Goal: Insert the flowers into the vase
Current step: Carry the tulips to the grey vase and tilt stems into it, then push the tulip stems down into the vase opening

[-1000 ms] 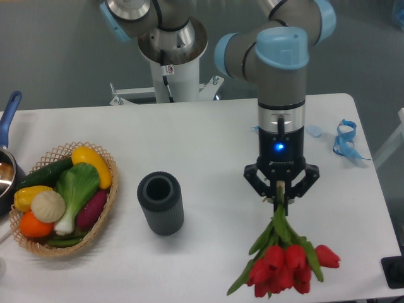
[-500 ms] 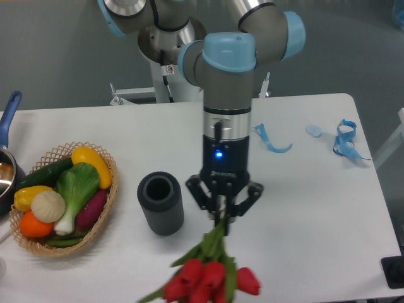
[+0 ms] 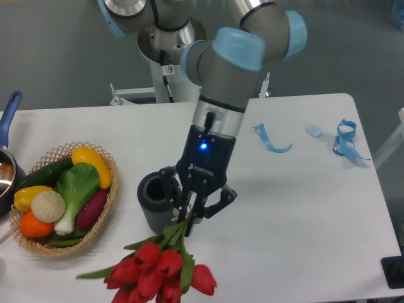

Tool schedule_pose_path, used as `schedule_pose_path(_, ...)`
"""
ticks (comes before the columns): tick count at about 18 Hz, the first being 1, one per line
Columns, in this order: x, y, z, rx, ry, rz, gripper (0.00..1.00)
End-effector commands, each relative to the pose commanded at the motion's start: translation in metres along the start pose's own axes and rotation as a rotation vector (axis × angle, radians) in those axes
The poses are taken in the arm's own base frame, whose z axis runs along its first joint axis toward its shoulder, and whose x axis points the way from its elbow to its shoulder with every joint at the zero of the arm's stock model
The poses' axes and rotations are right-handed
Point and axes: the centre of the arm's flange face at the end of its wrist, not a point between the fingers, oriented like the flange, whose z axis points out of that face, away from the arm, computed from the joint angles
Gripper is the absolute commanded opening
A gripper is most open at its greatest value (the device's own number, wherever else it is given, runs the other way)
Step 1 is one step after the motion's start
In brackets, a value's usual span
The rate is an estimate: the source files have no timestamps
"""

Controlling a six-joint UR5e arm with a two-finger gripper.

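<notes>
Gripper (image 3: 191,213) clamped on the flowers' (image 3: 154,271) stems — beside the vase (image 3: 153,203).

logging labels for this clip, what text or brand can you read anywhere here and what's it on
"ROBOTIQ" - white lettering on the black body of the gripper, just under its blue light; small and blurred, so the reading is only likely.
No other text is legible: none shows on the vase, the flowers, the basket or the blue ribbons.

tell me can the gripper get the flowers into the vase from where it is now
Probably yes, but not directly. The gripper holds the flowers by the stems, blooms hanging toward the camera beside the vase. The vase mouth looks unblocked, but the bunch needs turning stems down first.
</notes>
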Motion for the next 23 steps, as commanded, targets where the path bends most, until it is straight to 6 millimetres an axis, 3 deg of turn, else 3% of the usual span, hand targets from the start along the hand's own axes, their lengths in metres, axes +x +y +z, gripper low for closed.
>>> schedule_pose_path(3, -0.017, 0.004, -0.021, 0.112, 0.098, -0.046, 0.0)
schedule_pose_path(9, -0.013, 0.02, -0.033, 0.245, 0.263, -0.104, 0.0)
schedule_pose_path(15, 0.004, 0.025, -0.031, 0.364, 0.412, -0.083, 0.01)
schedule_pose_path(23, 0.016, 0.072, -0.013, 0.55, 0.503, 0.069, 0.0)
